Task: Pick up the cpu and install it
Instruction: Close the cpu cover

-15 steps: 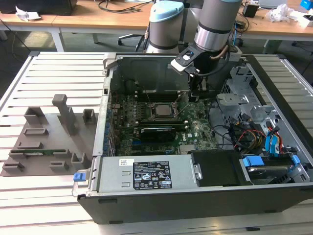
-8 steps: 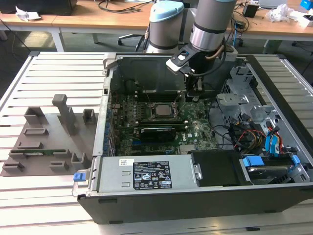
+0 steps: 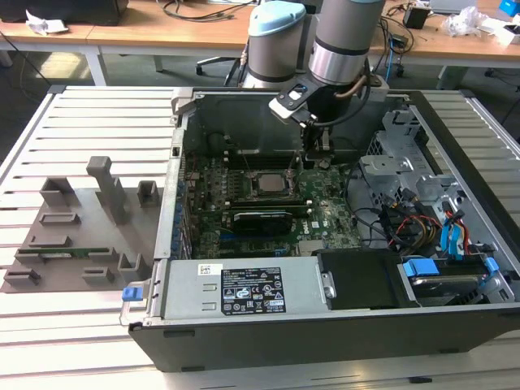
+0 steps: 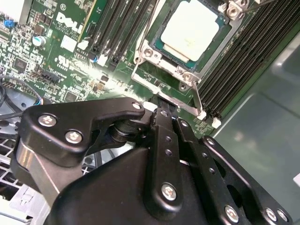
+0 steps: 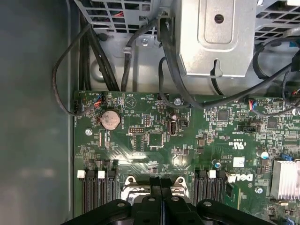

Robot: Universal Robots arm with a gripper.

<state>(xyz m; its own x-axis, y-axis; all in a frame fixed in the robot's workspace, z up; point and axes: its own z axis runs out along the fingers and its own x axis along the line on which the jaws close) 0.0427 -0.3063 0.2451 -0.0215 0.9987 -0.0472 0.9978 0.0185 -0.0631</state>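
Note:
The cpu (image 3: 267, 184), a silvery square chip, lies flat inside the metal-framed socket (image 4: 165, 80) on the green motherboard in the open computer case. In the second wrist view the cpu (image 4: 190, 29) sits just past my black gripper (image 4: 161, 108). The two fingers are pressed together with nothing between them, and their tips are at the socket frame's near edge. In the first wrist view the gripper (image 5: 161, 182) hangs over that same edge. The exterior view has the gripper (image 3: 315, 157) low in the case, on the cpu's right.
Black memory slots (image 4: 234, 61) flank the socket. A drive cage (image 3: 398, 162) and loose cables (image 3: 406, 223) fill the case's right side, and a power supply (image 3: 244, 288) lies along the front. A grey fixture (image 3: 73, 236) holding a green memory stick (image 3: 61, 253) sits on the slatted table.

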